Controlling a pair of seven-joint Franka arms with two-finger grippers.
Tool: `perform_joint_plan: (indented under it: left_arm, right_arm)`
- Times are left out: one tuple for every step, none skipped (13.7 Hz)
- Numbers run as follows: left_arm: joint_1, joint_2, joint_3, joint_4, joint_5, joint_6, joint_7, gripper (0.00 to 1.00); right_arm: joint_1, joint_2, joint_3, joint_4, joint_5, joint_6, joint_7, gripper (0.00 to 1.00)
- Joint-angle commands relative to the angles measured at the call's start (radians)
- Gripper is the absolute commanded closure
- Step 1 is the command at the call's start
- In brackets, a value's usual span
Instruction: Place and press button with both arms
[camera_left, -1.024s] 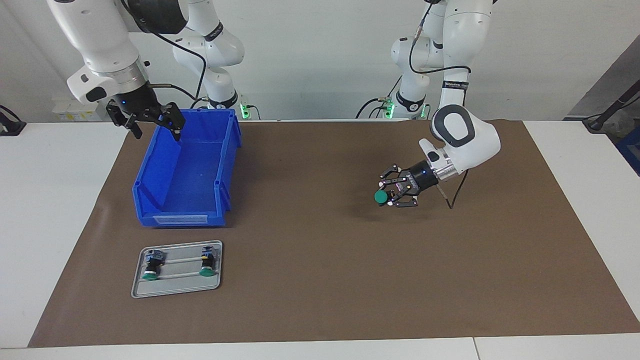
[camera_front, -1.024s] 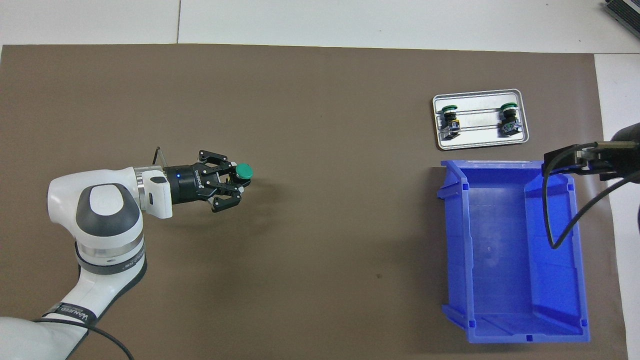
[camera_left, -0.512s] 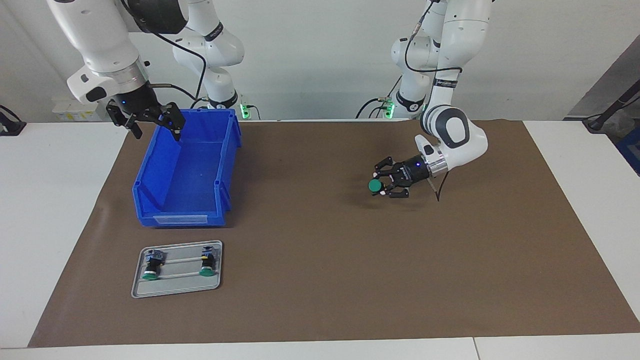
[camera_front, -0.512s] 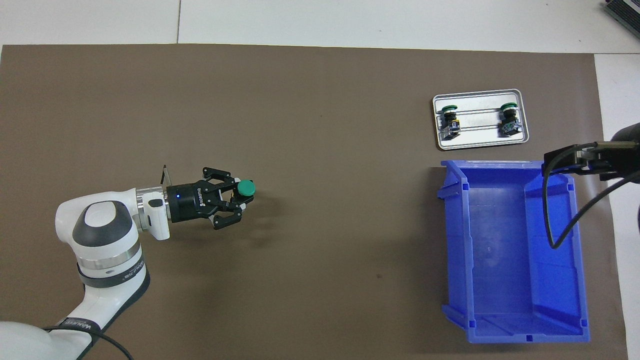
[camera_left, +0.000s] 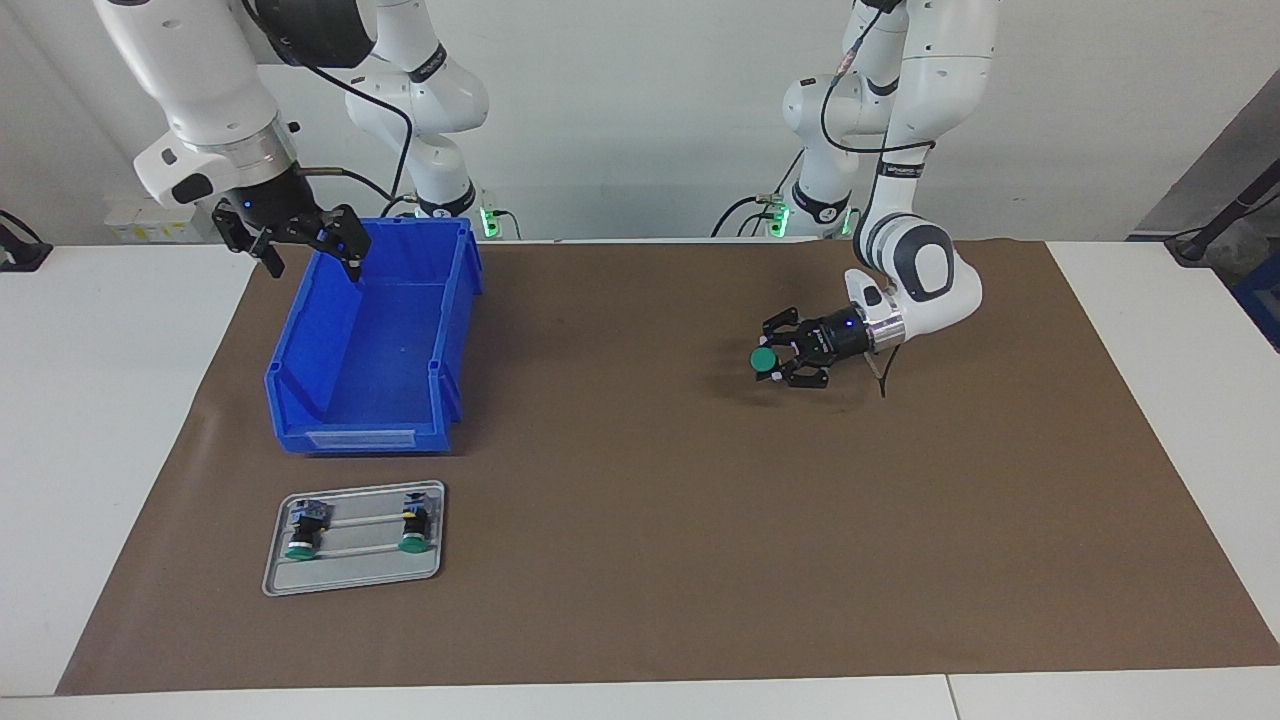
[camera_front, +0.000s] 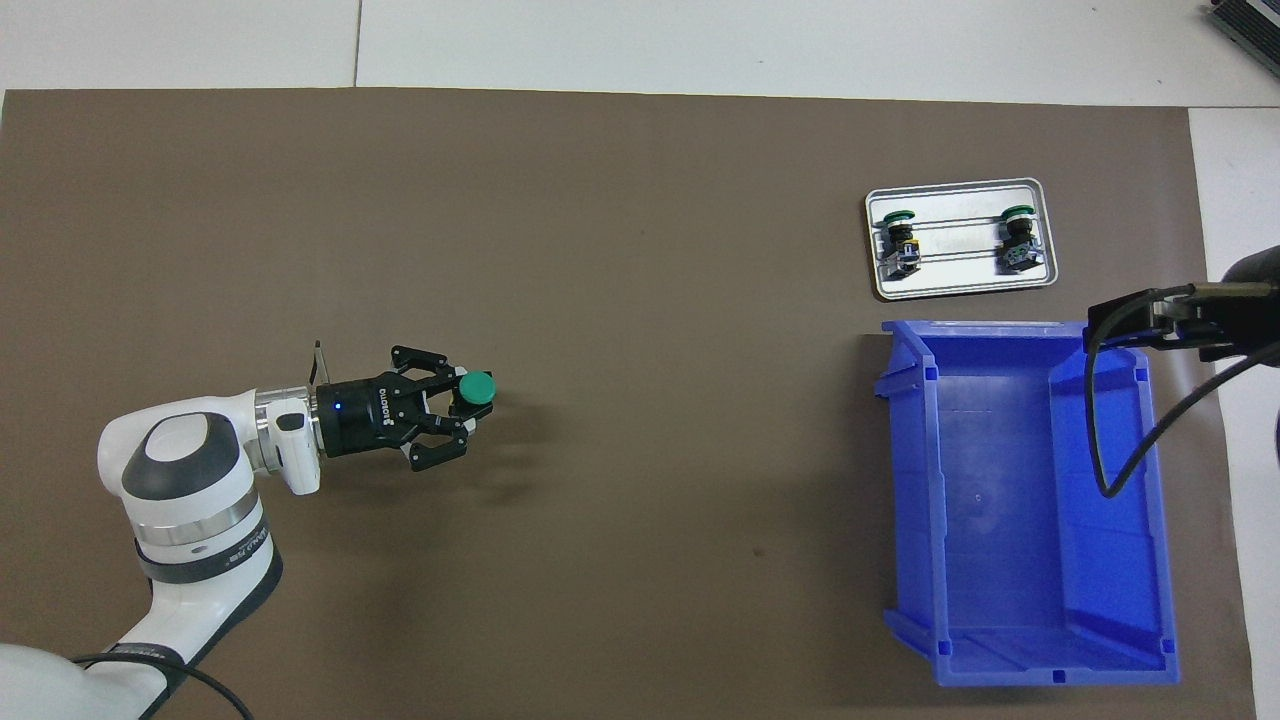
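Left gripper (camera_left: 778, 363) clenched on the button (camera_left: 763, 360), green cap pointing away from the wrist, held sideways low over the brown mat (camera_left: 640, 520) toward the left arm's end; it does not touch the mat. Right gripper (camera_left: 300, 245) waits released, fingers spread, over the tray-side rim of the blue bin (camera_left: 370, 400) at the right arm's end. Farther from the robots than the bin, just beside it, a grey tray (camera_left: 355, 575) holds two spare buttons (camera_left: 300, 535) lying on their sides.
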Motion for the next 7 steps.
perform_joint_plan:
  left_arm:
    - [0.025, 0.005, -0.004, -0.031, -0.025, -0.051, 0.071, 1.00]
    - [0.030, 0.005, -0.004, -0.039, -0.025, -0.055, 0.085, 1.00]
    - [0.036, 0.011, -0.004, -0.050, -0.026, -0.061, 0.099, 1.00]
    - [0.040, 0.043, -0.004, -0.056, -0.032, -0.100, 0.140, 1.00]
    - [0.066, 0.104, -0.004, -0.055, -0.043, -0.183, 0.204, 1.00]
    - [0.074, 0.141, -0.004, -0.047, -0.046, -0.212, 0.250, 1.00]
    - [0.073, 0.135, -0.004, -0.045, -0.046, -0.208, 0.251, 1.00]
  right_arm:
    - [-0.002, 0.002, 0.003, 0.010, 0.007, -0.015, 0.007, 0.00]
    - [-0.002, 0.001, 0.003, 0.010, 0.007, -0.015, 0.007, 0.00]
    - [-0.002, 0.002, 0.003, 0.010, 0.007, -0.015, 0.007, 0.00]
    - [-0.002, 0.001, 0.003, 0.010, 0.007, -0.015, 0.007, 0.00]
    - [-0.002, 0.001, 0.003, 0.010, 0.009, -0.015, 0.007, 0.00]
    - [-0.002, 0.002, 0.003, 0.010, 0.007, -0.015, 0.007, 0.00]
    - [-0.002, 0.001, 0.003, 0.010, 0.009, -0.015, 0.007, 0.00]
